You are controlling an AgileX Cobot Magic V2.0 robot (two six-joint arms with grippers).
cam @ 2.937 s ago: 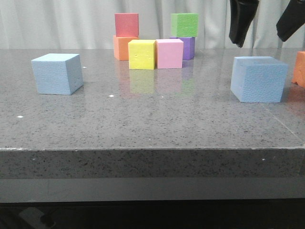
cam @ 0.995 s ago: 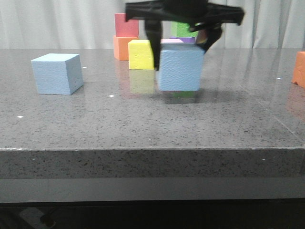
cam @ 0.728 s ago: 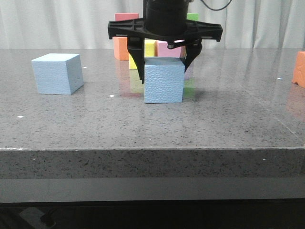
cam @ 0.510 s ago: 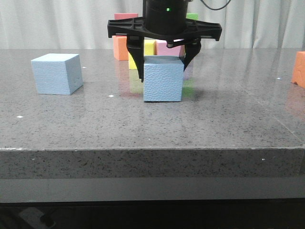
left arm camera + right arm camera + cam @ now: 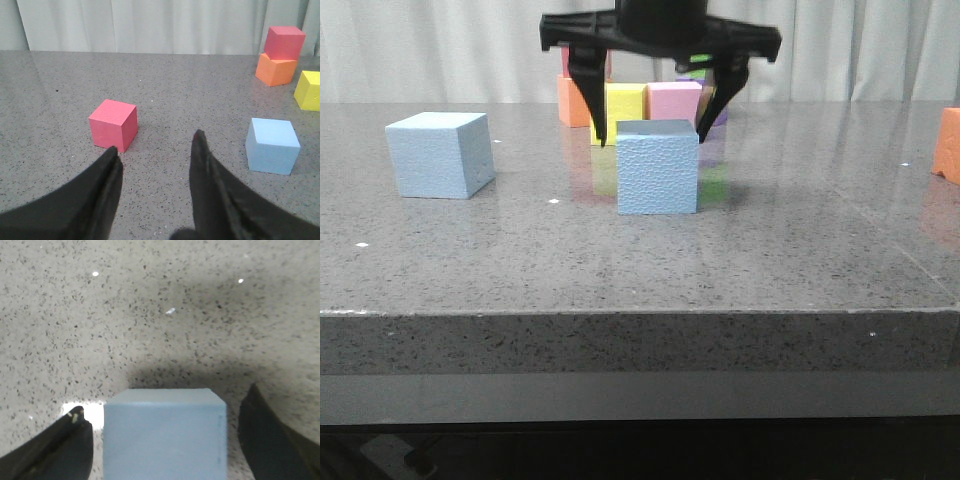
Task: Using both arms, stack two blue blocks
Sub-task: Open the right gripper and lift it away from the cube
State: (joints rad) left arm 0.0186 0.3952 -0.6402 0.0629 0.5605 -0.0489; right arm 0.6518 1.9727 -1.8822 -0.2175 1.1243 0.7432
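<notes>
One pale blue block [image 5: 658,167] rests on the table's middle. My right gripper [image 5: 652,138] hangs just above it, open, with its black fingers spread past both sides and not touching. In the right wrist view the same block [image 5: 165,432] sits between the spread fingers [image 5: 75,440]. The second blue block [image 5: 438,154] stands at the left of the table; it also shows in the left wrist view [image 5: 272,146]. My left gripper [image 5: 156,147] is open and empty over bare table, out of the front view.
Smaller cubes stand at the back: orange [image 5: 578,100], yellow [image 5: 625,102], pink [image 5: 675,100], with others hidden behind the arm. An orange cube [image 5: 950,145] sits at the right edge. A red cube [image 5: 113,124] lies near my left gripper.
My right gripper carried the blue block from the right to the table's middle, set it down, opened and rose slightly. The left blue block has not moved.
</notes>
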